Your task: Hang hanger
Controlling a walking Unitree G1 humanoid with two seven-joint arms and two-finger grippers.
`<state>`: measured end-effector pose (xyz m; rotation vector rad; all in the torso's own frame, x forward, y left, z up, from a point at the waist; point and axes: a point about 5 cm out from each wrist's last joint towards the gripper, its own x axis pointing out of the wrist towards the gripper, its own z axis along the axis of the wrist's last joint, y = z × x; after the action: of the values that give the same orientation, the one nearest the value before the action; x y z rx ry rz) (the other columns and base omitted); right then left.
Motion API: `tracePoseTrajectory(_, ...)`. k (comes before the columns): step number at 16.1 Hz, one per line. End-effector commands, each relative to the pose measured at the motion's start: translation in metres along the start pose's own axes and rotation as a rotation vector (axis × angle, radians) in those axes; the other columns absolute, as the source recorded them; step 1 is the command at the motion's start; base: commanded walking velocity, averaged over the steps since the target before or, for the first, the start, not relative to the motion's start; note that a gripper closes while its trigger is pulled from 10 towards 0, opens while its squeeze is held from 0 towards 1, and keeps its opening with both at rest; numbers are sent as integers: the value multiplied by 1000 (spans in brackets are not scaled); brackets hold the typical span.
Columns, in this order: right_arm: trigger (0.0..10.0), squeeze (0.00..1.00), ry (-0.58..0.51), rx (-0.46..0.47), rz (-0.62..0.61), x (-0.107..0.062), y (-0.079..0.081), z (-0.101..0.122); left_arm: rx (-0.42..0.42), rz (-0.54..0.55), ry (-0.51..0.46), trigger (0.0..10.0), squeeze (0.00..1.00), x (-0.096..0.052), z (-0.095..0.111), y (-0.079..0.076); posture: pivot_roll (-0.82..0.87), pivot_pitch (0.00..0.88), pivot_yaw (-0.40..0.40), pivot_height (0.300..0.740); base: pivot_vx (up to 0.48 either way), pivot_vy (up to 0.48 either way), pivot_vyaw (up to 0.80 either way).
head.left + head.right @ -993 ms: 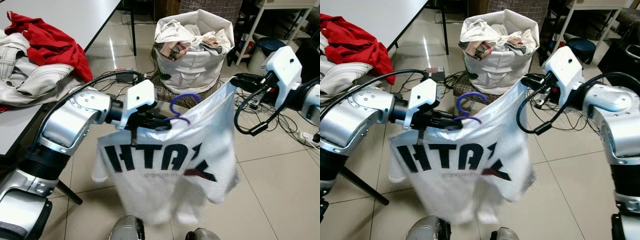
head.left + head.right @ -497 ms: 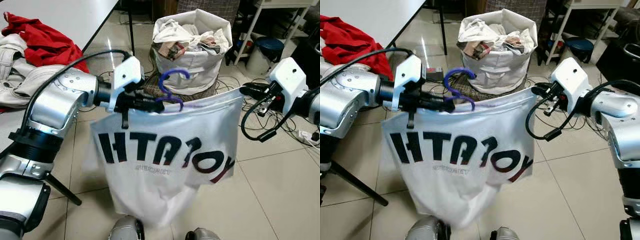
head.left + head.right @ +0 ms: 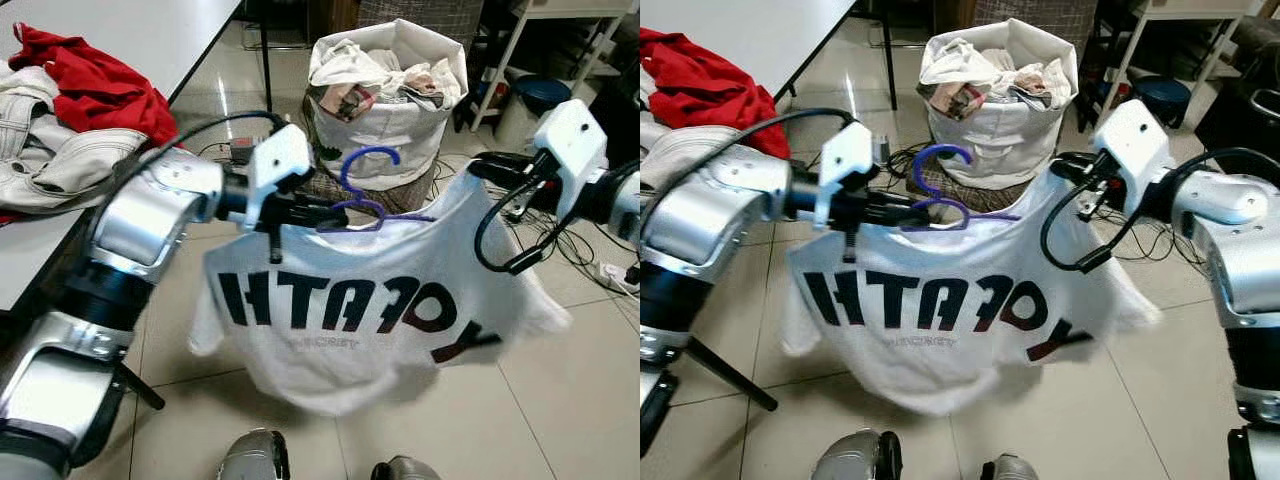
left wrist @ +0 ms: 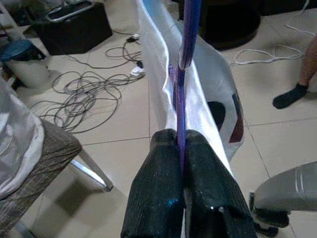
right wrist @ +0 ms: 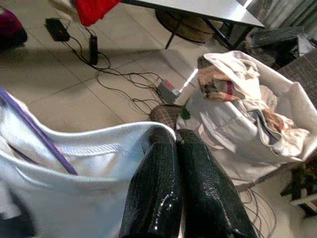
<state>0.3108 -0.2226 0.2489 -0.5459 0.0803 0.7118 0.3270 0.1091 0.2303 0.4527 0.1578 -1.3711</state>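
So the purple plastic hanger (image 3: 368, 195) is up in the air between the two arms, threaded into a white cotton t-shirt with big dark block lettering (image 3: 350, 310). The left gripper (image 3: 325, 215) has its jaws pinched tight on the thin hanger bar, which the left wrist view shows clearly, and the right gripper (image 3: 478, 168) has its jaws closed on a fold of the shirt's shoulder edge. My guess at the risk: the hanger bar is skinny and smooth, so a narrow pinch like that could let it twist or slide out if the shirt's weight swings. The fabric looks limp and slippery-soft, sagging in a belly between the arms, and one hanger end seems to poke out at the collar rather than sit in the sleeve, so the shirt could slump off one side once the right arm lets go. Behind it sits a white fabric laundry bag stuffed with crumpled clothes (image 3: 388, 125), and a red garment (image 3: 95, 85) lies on the grey tabletop (image 3: 150, 30), with loose cables on the glossy tiled floor (image 3: 560, 400).
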Motion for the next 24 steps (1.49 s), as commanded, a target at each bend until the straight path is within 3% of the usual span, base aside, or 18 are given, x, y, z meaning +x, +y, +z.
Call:
tracePoseTrajectory(1,0,0,-31,-21,12,1,0,11,28,-43,0,0,0,5,6,-4,-85,47,-7,740,0,0,0)
tracePoseTrajectory(4,0,0,-28,-31,5,2,-3,12,35,-191,-13,0,0,14,9,-22,-87,47,-6,740,0,0,0)
tracePoseTrajectory(6,0,0,-31,-32,2,2,-4,14,34,-225,-11,0,0,19,8,-29,-87,47,-5,740,0,0,0)
tracePoseTrajectory(8,0,0,-39,-28,18,4,-1,16,22,-130,-13,0,0,29,8,-23,-82,49,-6,740,0,0,0)
tracePoseTrajectory(11,0,0,-42,-26,53,6,6,17,-35,157,28,0,0,36,2,4,-85,52,-3,740,0,0,0)
tracePoseTrajectory(18,0,0,-41,-25,44,5,5,17,-36,52,12,0,0,33,6,-6,-79,47,0,740,0,0,0)
tracePoseTrajectory(20,0,0,-79,-19,38,6,3,24,-33,-25,36,0,0,36,2,-17,-78,44,2,740,0,0,0)
tracePoseTrajectory(24,0,0,-82,-15,88,5,16,25,-74,101,4,0,0,35,7,-3,-81,38,-1,740,0,0,0)
